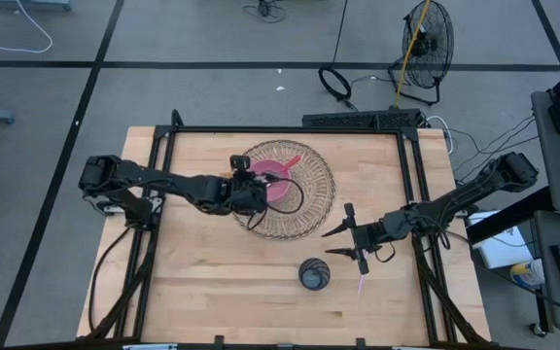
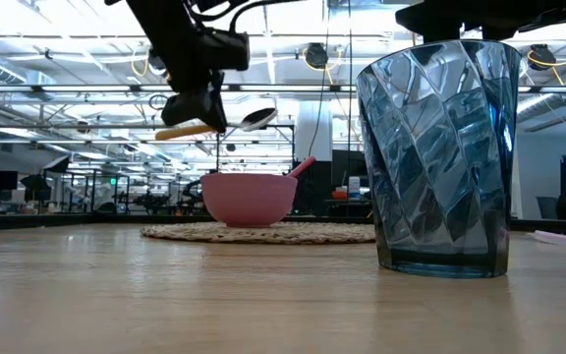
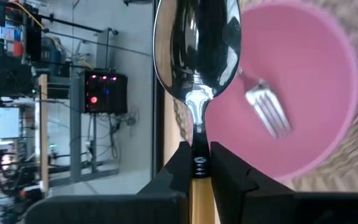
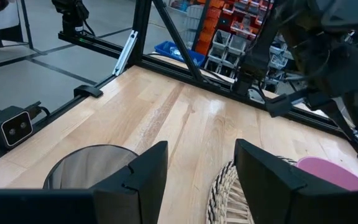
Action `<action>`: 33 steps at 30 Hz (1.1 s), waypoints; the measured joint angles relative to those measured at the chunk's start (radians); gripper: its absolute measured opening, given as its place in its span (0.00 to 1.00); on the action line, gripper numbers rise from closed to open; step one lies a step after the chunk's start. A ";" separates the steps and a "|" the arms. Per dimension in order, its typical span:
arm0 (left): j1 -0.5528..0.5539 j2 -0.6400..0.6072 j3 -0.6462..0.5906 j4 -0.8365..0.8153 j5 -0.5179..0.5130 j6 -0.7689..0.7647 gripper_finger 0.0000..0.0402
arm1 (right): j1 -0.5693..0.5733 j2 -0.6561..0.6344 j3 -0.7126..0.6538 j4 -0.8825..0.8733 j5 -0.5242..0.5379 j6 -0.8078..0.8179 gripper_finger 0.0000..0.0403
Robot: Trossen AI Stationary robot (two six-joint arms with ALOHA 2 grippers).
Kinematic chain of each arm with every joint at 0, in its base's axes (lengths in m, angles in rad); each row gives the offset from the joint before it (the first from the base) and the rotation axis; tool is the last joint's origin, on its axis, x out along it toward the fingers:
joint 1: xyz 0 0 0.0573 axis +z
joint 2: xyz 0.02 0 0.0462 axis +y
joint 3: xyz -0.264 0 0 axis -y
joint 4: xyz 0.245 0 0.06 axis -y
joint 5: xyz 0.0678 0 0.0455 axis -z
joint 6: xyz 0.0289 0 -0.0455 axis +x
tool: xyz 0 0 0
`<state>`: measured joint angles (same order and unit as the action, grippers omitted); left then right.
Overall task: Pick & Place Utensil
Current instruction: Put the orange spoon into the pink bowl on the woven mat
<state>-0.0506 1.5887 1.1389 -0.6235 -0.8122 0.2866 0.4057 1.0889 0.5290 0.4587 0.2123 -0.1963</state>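
My left gripper [image 1: 253,191] hangs over the left side of a round woven mat [image 1: 304,209], shut on a spoon with a shiny metal bowl [image 3: 197,43] and a wooden handle [image 2: 180,131]. The pink bowl [image 3: 303,93] stands on the mat below the spoon. A fork [image 3: 269,112] lies in it, tines on the bowl's floor, its pink handle [image 2: 303,165] leaning out over the rim. My right gripper [image 4: 197,174] is open near the table's right side, above and beside the blue faceted glass [image 1: 314,274], touching nothing. My left gripper pinches the spoon between its two fingers [image 3: 179,171] at the neck [image 3: 197,140], where the metal meets the wooden handle. The fingers come from above. The spoon is lifted clear and roughly level in the low view, its bowl [image 2: 258,119] toward the pink bowl.
The blue glass [image 2: 440,157] stands upright on the near part of the table, right of centre. A thin pink thing [image 1: 361,285] lies on the wood to its right. A black frame [image 1: 290,129] runs along the table's edges. Bare wood lies left of the glass.
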 joint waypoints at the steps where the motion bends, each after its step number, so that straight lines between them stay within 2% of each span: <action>1: 0.006 0.000 0.000 -0.009 -0.001 0.011 0.08 | 0.000 0.000 0.000 0.000 0.000 0.000 0.44; 7: 0.035 0.000 0.000 -0.025 -0.037 0.092 0.12 | 0.000 0.000 0.000 0.000 0.000 -0.001 0.44; 16: 0.070 0.000 0.000 -0.018 -0.054 0.270 0.09 | 0.000 0.000 0.000 0.000 0.000 -0.001 0.44; 20: 0.086 0.000 0.000 0.008 -0.088 0.350 0.12 | 0.000 0.000 0.000 0.000 0.000 -0.001 0.44; 28: 0.094 0.018 -0.001 0.094 -0.084 0.543 0.08 | 0.000 0.000 0.000 -0.001 0.000 0.000 0.44; 33: 0.103 0.031 -0.001 0.107 -0.085 0.603 0.11 | 0.000 0.000 0.000 -0.005 0.000 0.002 0.44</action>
<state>0.0528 1.6195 1.1376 -0.5163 -0.8972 0.8892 0.4057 1.0889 0.5293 0.4539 0.2127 -0.1940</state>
